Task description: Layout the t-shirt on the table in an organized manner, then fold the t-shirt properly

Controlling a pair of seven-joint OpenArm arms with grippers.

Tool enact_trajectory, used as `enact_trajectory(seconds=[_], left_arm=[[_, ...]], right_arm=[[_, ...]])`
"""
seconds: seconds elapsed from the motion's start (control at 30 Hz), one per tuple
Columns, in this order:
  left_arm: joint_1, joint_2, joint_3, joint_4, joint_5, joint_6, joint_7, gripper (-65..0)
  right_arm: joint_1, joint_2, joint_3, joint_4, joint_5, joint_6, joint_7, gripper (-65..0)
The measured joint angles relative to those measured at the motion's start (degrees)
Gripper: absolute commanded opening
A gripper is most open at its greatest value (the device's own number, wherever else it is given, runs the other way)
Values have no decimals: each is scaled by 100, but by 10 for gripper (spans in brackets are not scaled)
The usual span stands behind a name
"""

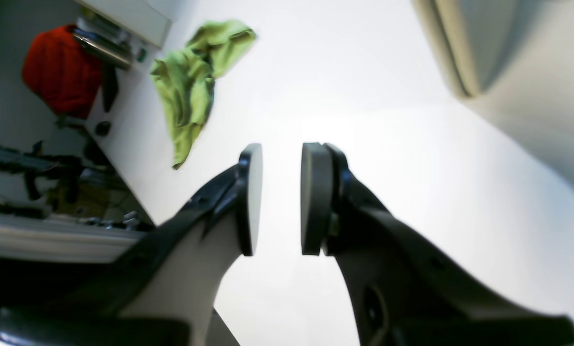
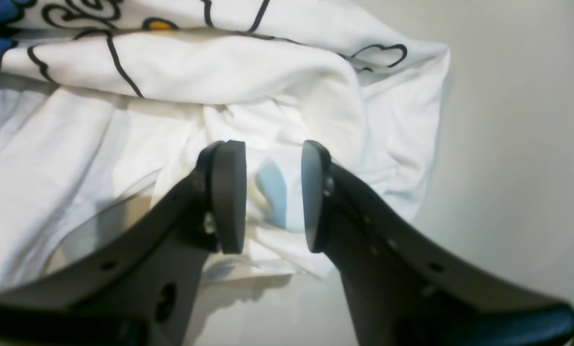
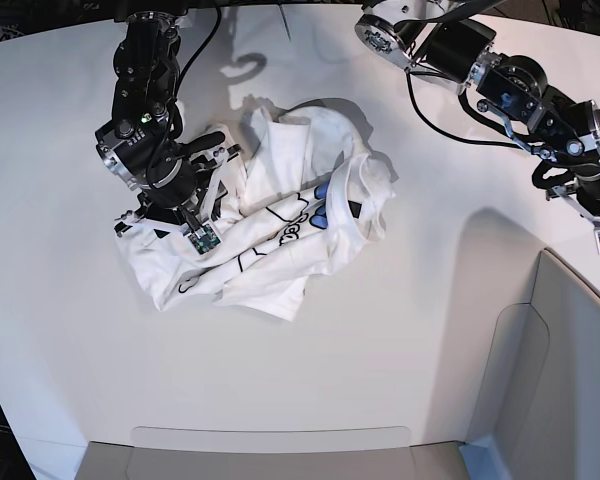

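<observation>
The white t-shirt (image 3: 280, 220) lies crumpled on the white table (image 3: 380, 350), left of centre, its black-outline print with blue shapes partly showing. In the right wrist view the shirt (image 2: 171, 72) fills the upper left. My right gripper (image 2: 273, 194) is open, its pads empty and well above the shirt; in the base view it (image 3: 168, 215) is over the shirt's left part. My left gripper (image 1: 281, 197) is open and empty above bare table (image 1: 364, 96), far to the right in the base view (image 3: 598, 205).
A light grey panel (image 3: 570, 360) stands at the lower right, also in the left wrist view (image 1: 532, 57); another grey panel (image 3: 270, 455) runs along the front edge. A green cloth (image 1: 195, 81) lies near the table's edge, with a red object (image 1: 61, 72) beyond it.
</observation>
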Motion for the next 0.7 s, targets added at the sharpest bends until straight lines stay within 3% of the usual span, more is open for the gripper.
enact_trajectory(seconds=[0.17, 0.47, 0.57, 0.7], left_arm=[[28, 0, -105, 0, 7, -7, -553, -521], [-551, 2, -20, 0, 63, 2, -555, -521], [-457, 2, 579, 2, 90, 17, -549, -521], [79, 2, 1871, 2, 35, -59, -656, -521]], right_arm=[[-42, 4, 9, 20, 2, 0, 0, -453], [-42, -42, 9, 68, -2, -2, 0, -453], [-44, -42, 11, 70, -2, -2, -2, -453], [-42, -39, 11, 70, -7, -2, -2, -453]])
